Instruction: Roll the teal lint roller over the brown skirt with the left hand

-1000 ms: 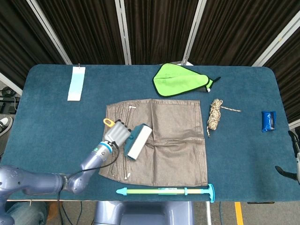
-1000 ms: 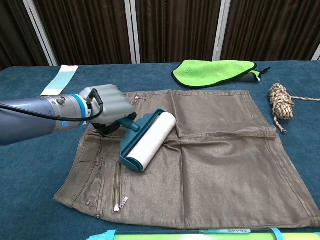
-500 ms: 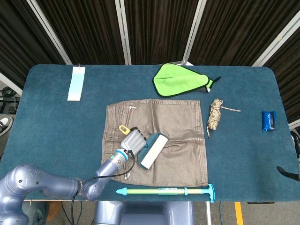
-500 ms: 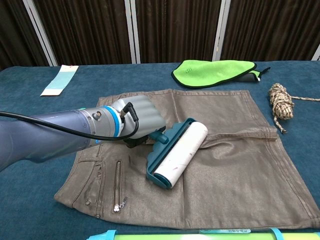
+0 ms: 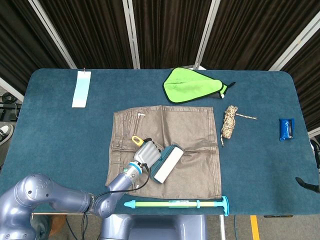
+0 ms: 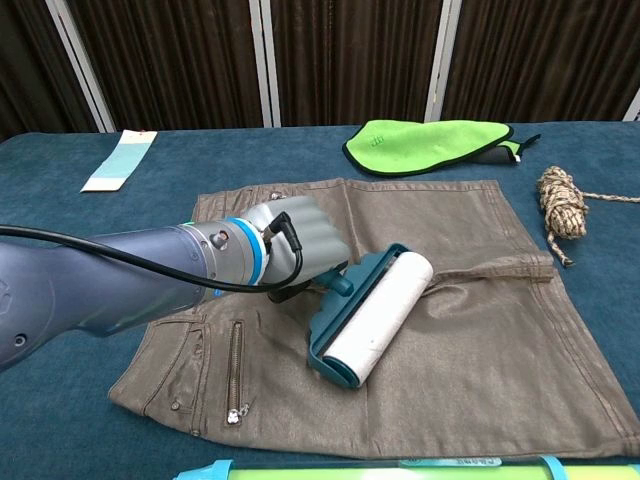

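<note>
Gripping teal lint roller [image 6: 372,318], left hand [image 6: 305,243] over brown skirt [image 6: 470,330].

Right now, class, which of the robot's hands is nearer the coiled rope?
Left. The left hand is on the skirt, left of the rope; the right hand is at the table's right edge.

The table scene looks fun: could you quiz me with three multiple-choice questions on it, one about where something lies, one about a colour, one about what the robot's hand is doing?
1. Where does the rope bundle lie?
A. On the skirt
B. Right of the skirt
C. On the green cloth

2. What colour is the lint roller frame?
A. Teal
B. Red
C. Yellow

3. What is the left hand doing?
A. Hanging open
B. Gripping the roller's handle
C. Holding the rope

Answers: B, it rests on bare table beside the brown skirt; A, the frame around the white roll is teal; B, fingers wrap the handle.
</note>
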### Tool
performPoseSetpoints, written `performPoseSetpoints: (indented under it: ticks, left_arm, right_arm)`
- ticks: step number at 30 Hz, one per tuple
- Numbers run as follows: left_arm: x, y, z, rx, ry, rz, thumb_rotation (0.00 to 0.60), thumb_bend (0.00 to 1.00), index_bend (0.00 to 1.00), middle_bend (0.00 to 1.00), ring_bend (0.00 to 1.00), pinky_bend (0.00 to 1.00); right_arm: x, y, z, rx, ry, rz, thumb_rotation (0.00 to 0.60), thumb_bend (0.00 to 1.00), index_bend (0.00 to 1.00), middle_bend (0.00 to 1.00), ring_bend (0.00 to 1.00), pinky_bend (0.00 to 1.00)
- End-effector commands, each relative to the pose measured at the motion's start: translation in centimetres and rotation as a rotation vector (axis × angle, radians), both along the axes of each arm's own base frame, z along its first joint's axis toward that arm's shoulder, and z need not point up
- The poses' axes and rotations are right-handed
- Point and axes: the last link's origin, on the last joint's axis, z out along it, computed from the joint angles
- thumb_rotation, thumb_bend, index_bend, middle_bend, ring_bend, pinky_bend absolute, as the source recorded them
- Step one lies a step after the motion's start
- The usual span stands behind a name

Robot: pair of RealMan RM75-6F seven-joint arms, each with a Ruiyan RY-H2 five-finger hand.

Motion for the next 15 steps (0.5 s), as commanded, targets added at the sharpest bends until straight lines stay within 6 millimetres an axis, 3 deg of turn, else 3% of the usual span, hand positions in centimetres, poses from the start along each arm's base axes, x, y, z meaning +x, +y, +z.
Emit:
performPoseSetpoints:
  ticks: [1, 15]
  left_arm:
    - [-0.7, 0.7, 0.6, 0.030, 0.031, -0.003, 0.600, 1.00, 0.70, 0.57, 0.40, 0.43]
    - [-6.8, 4.3, 6.0, 0.172, 0.147, 0.078, 0.600, 1.00, 0.70, 0.57, 0.40, 0.43]
  right_arm:
    - [0.0, 0.0, 0.0, 0.003, 0.000, 0.000, 0.600, 0.00, 0.00, 0.00, 0.00, 0.00]
    - [0.1, 0.0, -0.2, 0.007, 0.005, 0.003, 0.600, 0.00, 0.00, 0.00, 0.00, 0.00]
